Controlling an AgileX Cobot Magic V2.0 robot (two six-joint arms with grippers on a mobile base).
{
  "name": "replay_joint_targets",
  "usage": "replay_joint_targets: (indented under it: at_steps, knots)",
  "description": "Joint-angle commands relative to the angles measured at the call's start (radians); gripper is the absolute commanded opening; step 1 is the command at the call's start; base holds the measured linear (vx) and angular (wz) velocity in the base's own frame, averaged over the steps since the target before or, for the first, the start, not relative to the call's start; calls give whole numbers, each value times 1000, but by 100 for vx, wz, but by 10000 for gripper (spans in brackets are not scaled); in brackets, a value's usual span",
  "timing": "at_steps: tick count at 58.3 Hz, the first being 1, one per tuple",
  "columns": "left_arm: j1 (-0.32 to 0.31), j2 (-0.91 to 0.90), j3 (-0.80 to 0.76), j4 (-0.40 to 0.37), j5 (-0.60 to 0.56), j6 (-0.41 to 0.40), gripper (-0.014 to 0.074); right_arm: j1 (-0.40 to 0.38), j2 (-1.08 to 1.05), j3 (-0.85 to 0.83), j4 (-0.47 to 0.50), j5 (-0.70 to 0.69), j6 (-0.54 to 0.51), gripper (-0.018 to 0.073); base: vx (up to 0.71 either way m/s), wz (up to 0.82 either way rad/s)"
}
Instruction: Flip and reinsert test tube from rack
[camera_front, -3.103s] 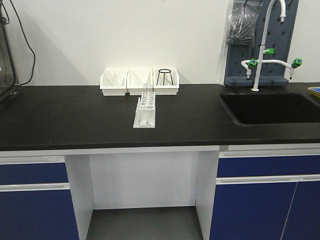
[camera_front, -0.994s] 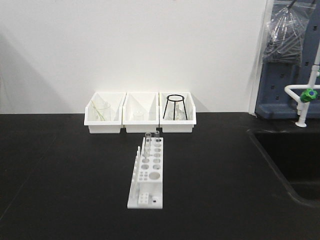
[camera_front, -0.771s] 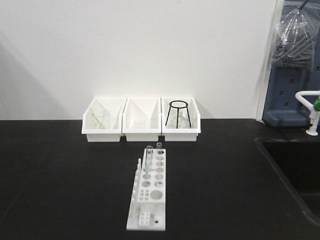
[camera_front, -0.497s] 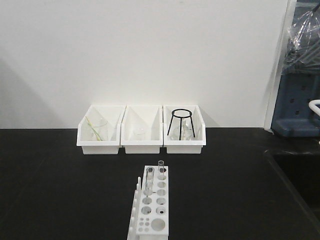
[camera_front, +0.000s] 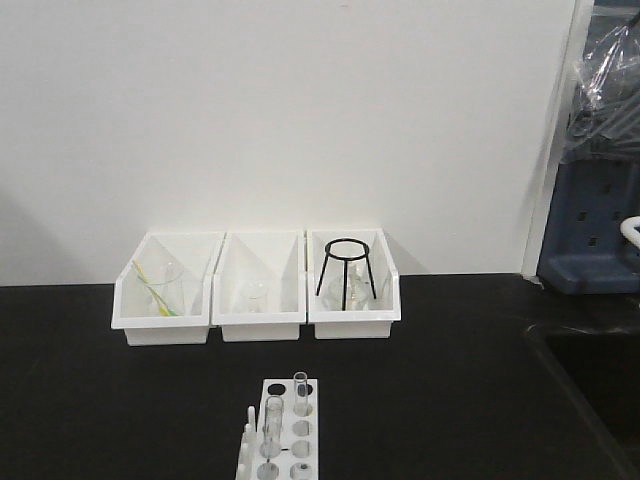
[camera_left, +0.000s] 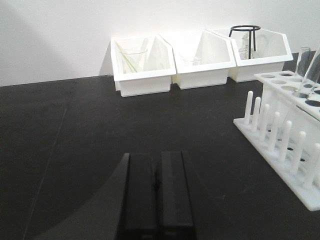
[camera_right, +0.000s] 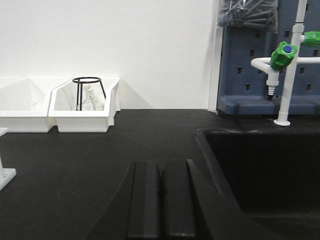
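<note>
From the front, the rack (camera_front: 282, 393) lies on the black counter (camera_front: 100, 400) at the bottom edge of the view, cut off there, with its pegs along the left side. One tube (camera_front: 301, 390) stands upright near its far end, and a second tube (camera_front: 272, 425) stands one row closer and to the left. Beyond it three white bins (camera_front: 260, 318) sit side by side against the wall: the left one holds a beaker (camera_front: 160, 285), and the right one holds a black ring stand (camera_front: 347, 268). Neither of my grippers shows here. From my left wrist, my left gripper (camera_left: 157, 159) hangs low over bare counter, its fingers pressed together with nothing between them. The rack is ahead and to the right, well apart from me, pegs facing my way, with both tubes rising at its far end. From my right wrist, my right gripper (camera_right: 160, 167) also has its fingers together and holds nothing. The sink (camera_right: 260, 165) opens just to the right, a tap (camera_right: 287, 60) with green knobs stands behind it, and only a corner of the rack shows at the left edge.
</note>
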Motion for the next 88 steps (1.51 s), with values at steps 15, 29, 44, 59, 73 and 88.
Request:
replay_joint_targets:
  at_steps: [15, 29, 44, 59, 73, 88]
  knots:
    - [0, -8, -4, -5, -82, -10, -7, -4, -14, 3, -7, -77, -1, -11, 3, -5]
    - [0, -8, -4, -5, -82, -10, -7, -4, -14, 3, -5, -97, 0, -11, 0, 0]
    - [0, -8, -4, -5, -82, -10, -7, -4, -10, -84, 49, -360, 69, -11, 0, 0]
    - [0, -8, -4, -5, -82, -10, -7, -4, 326, -463, 75, -340, -32, -11, 0, 0]
    - [0, -8, -4, -5, -82, -10, -7, -4, 685, -684, 72, -339, -34, -11, 0, 0]
    - [0, -8, -4, -5, -82, -10, -7, -4, 785, -695, 72, -346, -29, 17, 0, 0]
